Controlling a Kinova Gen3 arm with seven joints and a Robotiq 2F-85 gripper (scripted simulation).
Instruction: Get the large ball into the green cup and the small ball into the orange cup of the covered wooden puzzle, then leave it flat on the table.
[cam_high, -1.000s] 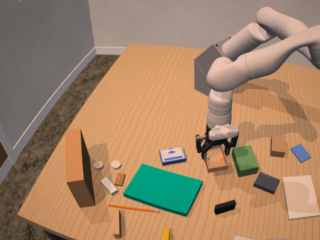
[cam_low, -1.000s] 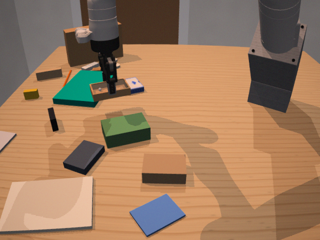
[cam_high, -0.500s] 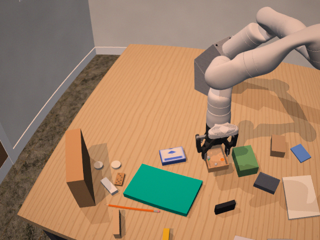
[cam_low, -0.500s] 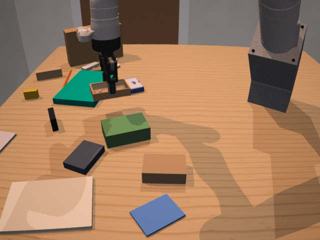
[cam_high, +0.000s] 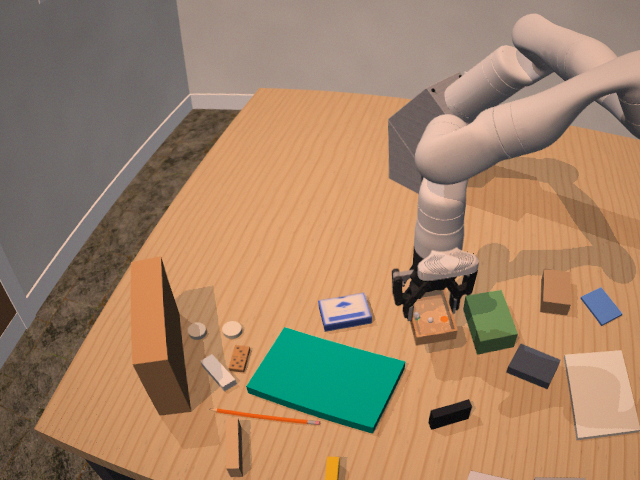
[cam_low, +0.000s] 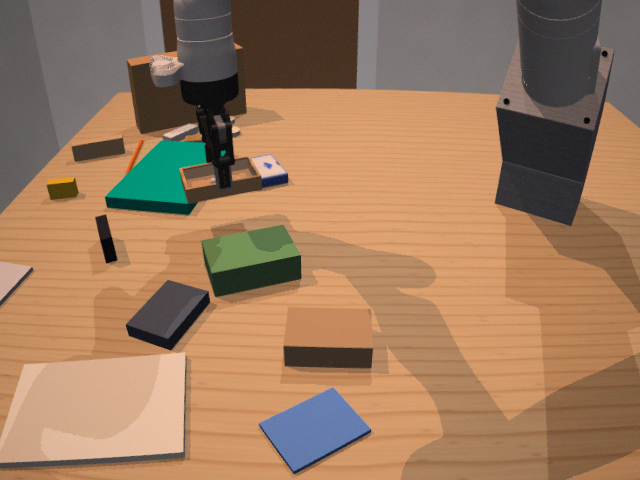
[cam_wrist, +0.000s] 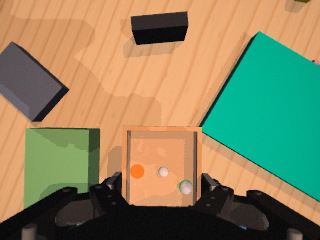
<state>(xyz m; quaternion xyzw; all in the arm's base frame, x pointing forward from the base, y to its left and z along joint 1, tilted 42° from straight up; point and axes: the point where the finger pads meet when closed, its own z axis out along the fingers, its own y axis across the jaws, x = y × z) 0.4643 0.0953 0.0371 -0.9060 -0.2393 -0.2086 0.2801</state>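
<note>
The wooden puzzle (cam_high: 433, 319) is a small open-framed tray, and my gripper (cam_high: 433, 295) is shut on its two long sides and holds it just above the table. It also shows in the exterior view (cam_low: 219, 179) and in the wrist view (cam_wrist: 162, 166). In the wrist view the large ball (cam_wrist: 186, 187) sits on the green cup at the near right corner. The small ball lies loose in the middle, a little right of the orange cup (cam_wrist: 137, 171). The tray looks close to level.
A green block (cam_high: 489, 320) stands right beside the puzzle. A teal slab (cam_high: 326, 378), a blue-and-white box (cam_high: 344, 310), a black block (cam_high: 450, 413) and a dark grey block (cam_high: 532, 365) lie around it. The arm's grey base (cam_high: 417, 135) stands behind.
</note>
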